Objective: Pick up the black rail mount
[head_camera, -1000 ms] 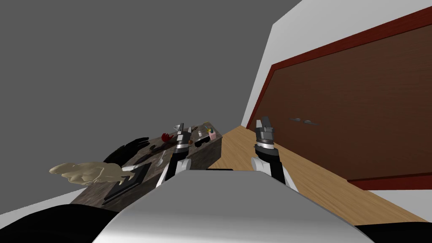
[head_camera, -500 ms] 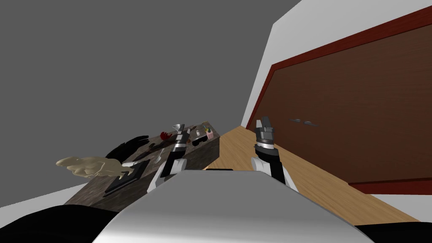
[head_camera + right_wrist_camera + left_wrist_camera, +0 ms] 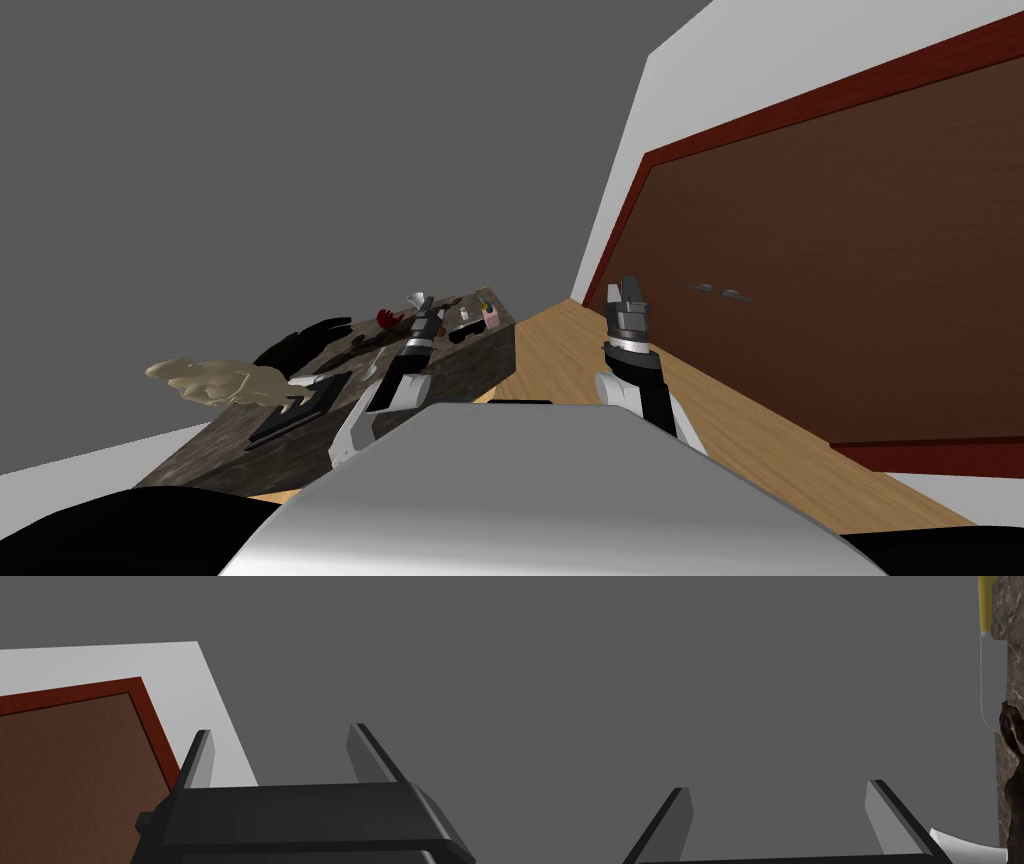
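Note:
A dark marbled table [image 3: 470, 365] stands ahead on my left with several small items on it. A small black piece [image 3: 461, 336], the likeliest rail mount, lies near the table's far right edge beside a pink cup [image 3: 490, 318]. My left gripper [image 3: 430, 313] reaches out over the table, just left of that black piece. In the left wrist view the left gripper [image 3: 778, 788] is open and holds nothing, facing a grey wall. My right gripper [image 3: 627, 290] is raised over the wooden floor; the right gripper [image 3: 281, 728] is open and holds nothing.
On the table also lie a flat black slab [image 3: 300, 410], a beige hand-shaped figure [image 3: 215, 380], a black glove-like shape [image 3: 300, 340], a red item [image 3: 388, 318], a white funnel [image 3: 417, 299] and a yellow-handled knife [image 3: 992, 676]. A brown double door [image 3: 850, 280] lines the right wall.
My left arm has swung outward to the left over the table, its elbow dropping lower. The whole head view has shifted slightly, so my body has moved. The right arm holds still.

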Controlling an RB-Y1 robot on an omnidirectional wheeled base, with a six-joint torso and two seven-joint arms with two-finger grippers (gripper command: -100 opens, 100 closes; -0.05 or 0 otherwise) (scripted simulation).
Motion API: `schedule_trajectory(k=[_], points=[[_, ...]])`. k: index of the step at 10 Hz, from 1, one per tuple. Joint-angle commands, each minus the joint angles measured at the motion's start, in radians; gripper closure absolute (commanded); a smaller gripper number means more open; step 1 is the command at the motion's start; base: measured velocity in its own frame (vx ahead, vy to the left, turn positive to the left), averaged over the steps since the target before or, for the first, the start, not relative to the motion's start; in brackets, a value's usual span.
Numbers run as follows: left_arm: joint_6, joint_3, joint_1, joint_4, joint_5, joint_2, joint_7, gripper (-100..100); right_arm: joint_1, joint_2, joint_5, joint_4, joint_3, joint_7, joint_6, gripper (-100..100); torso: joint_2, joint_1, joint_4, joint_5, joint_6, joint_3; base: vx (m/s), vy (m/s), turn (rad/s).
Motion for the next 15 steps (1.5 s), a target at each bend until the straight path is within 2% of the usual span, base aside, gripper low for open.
schedule_trajectory(k=[1,2,3,4,5,6,7,8,9,11,12,13,14,15], points=[[0.05,0.034,-0.003,0.02,0.021,0.038,0.008,-100,0.0,0.0,0.0,0.0,0.0,0.0,0.0,0,0.0,0.0,0.0,0.0,0.0,0.0,0.009,-0.113,0.043],[0.059,0.034,-0.003,0.02,0.021,0.038,0.008,-100,0.0,0.0,0.0,0.0,0.0,0.0,0.0,0,-0.001,0.001,0.0,0.0,0.0,-0.001,0.002,-0.088,0.027],[0.094,0.062,-0.007,0.034,0.04,0.069,0.014,-100,0.0,0.0,0.0,0.0,0.0,0.0,0.0,0,-0.001,0.002,0.0,0.001,0.0,-0.001,-0.006,-0.102,0.027],[0.11,0.062,-0.007,0.034,0.04,0.069,0.014,-100,0.0,0.0,0.0,0.0,0.0,0.0,0.0,0,-0.001,0.002,0.0,0.0,0.0,-0.001,0.003,-0.1,0.026],[0.145,0.09,-0.011,0.048,0.06,0.1,0.019,-100,0.0,0.0,0.0,0.0,0.0,0.0,0.0,0,-0.001,0.002,0.0,0.0,0.0,-0.001,0.003,-0.12,0.054],[0.163,0.09,-0.011,0.048,0.06,0.1,0.019,-100,0.0,0.0,0.0,0.0,0.0,0.0,0.0,0,-0.001,0.001,0.0,0.0,0.0,-0.001,-0.006,-0.094,0.028],[0.2,0.119,-0.014,0.063,0.082,0.13,0.025,-100,0.0,0.0,0.0,0.0,0.0,0.0,0.0,0,-0.001,0.002,0.0,0.0,0.0,-0.001,0.021,-0.108,0.038],[0.218,0.119,-0.014,0.063,0.082,0.13,0.025,-100,0.0,0.0,0.0,0.0,0.0,0.0,0.0,0,-0.002,0.001,0.0,0.0,0.0,-0.001,0.017,-0.097,0.025],[0.25,0.147,-0.016,0.079,0.105,0.161,0.031,-100,0.0,0.0,0.0,0.0,0.0,0.0,0.0,0,-0.002,0.002,-0.001,0.0,0.0,-0.001,-0.018,-0.103,0.036],[0.275,0.147,-0.016,0.079,0.105,0.161,0.031,-100,0.0,0.0,0.0,0.0,0.0,0.0,0.0,0,-0.001,0.002,0.0,0.0,0.0,0.0,0.0,-0.068,0.012],[0.315,0.175,-0.017,0.094,0.13,0.191,0.037,-100,0.0,0.0,0.0,0.0,0.0,0.0,0.0,0,-0.002,0.005,0.0,0.001,0.0,-0.001,0.025,-0.076,0.039],[0.333,0.175,-0.017,0.094,0.13,0.191,0.037,-100,0.0,0.0,0.0,0.0,0.0,0.0,0.0,0,-0.003,0.004,-0.001,0.001,0.0,-0.001,0.019,-0.081,0.027],[0.369,0.202,-0.017,0.11,0.156,0.22,0.044,-100,0.0,0.0,0.0,0.0,0.0,0.0,0.0,0,-0.002,0.003,-0.001,0.001,0.0,-0.001,0.023,-0.105,0.026],[0.392,0.202,-0.017,0.11,0.156,0.22,0.044,-100,0.0,0.0,0.0,0.0,0.0,0.0,0.0,0,-0.003,0.002,-0.001,0.0,0.0,-0.002,0.015,-0.09,0.027]])
